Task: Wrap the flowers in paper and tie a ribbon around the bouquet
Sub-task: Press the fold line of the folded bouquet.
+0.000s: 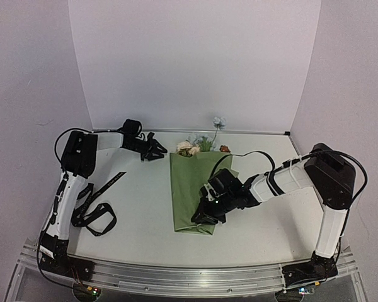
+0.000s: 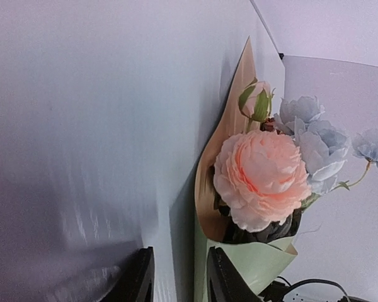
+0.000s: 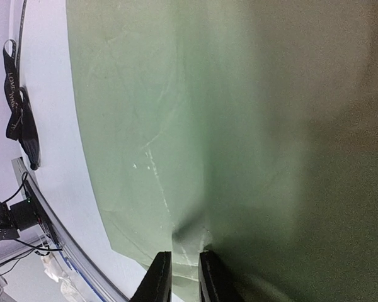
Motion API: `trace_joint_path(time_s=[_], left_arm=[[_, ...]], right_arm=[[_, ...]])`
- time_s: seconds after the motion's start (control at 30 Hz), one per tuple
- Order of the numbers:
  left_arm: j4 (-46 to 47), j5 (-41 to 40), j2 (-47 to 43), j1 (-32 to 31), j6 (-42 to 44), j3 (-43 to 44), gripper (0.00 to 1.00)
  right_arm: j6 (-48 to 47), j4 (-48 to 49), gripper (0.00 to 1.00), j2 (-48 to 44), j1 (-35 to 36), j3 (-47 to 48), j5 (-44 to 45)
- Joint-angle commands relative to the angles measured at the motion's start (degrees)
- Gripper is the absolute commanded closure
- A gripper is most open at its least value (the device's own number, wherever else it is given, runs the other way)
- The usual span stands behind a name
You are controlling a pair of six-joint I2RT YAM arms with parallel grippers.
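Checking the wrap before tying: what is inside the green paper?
The flowers show at the open far end of the paper: a peach bloom, pale blue ones. The stems inside are covered by the folded sheet, unseen.

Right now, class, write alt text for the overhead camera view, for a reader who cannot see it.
The right gripper pinches the near end of an olive-green paper wrapped around flowers in the middle. The left gripper is open at the back left, apart from them; a black ribbon lies loose at the near left.
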Motion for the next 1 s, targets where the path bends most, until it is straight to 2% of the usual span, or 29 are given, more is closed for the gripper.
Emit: trace_joint_path(time_s=[0.0,0.2,0.33,0.5,0.7,0.97], left_arm=[[0.9,-4.6,-17.6,-0.6,2.2,-12.9,0.66],[5.3,-7.7,-33.9,-4.6,2.0,-33.5,0.65],[7.8,-7.1,-39.7,-9.8,1.4,-43.2,0.71],[8.9,-5.5,-43.0,-17.2,1.9,-51.9,0.8],[9.4,-3.4,-45.6,-23.5,3.3,-60.1,0.83],[13.5,-2.1,-40.4,-29.4,1.2,-62.9,0.86]], right_arm=[[1.5,-4.9,0.8,-4.0,0.2,2.6,0.5],[2.1,-6.1,0.76,-8.6,0.1,4.9,0.2],[1.7,-6.4,0.75,-11.7,-0.3,2.0,2.2],[1.1,-6.3,0.75,-12.8,-1.8,-2.8,3.6],[0.8,-5.3,0.76,-11.8,-1.9,-7.3,5.1],[1.3,-2.7,0.78,-7.5,-2.3,-8.7,6.3]])
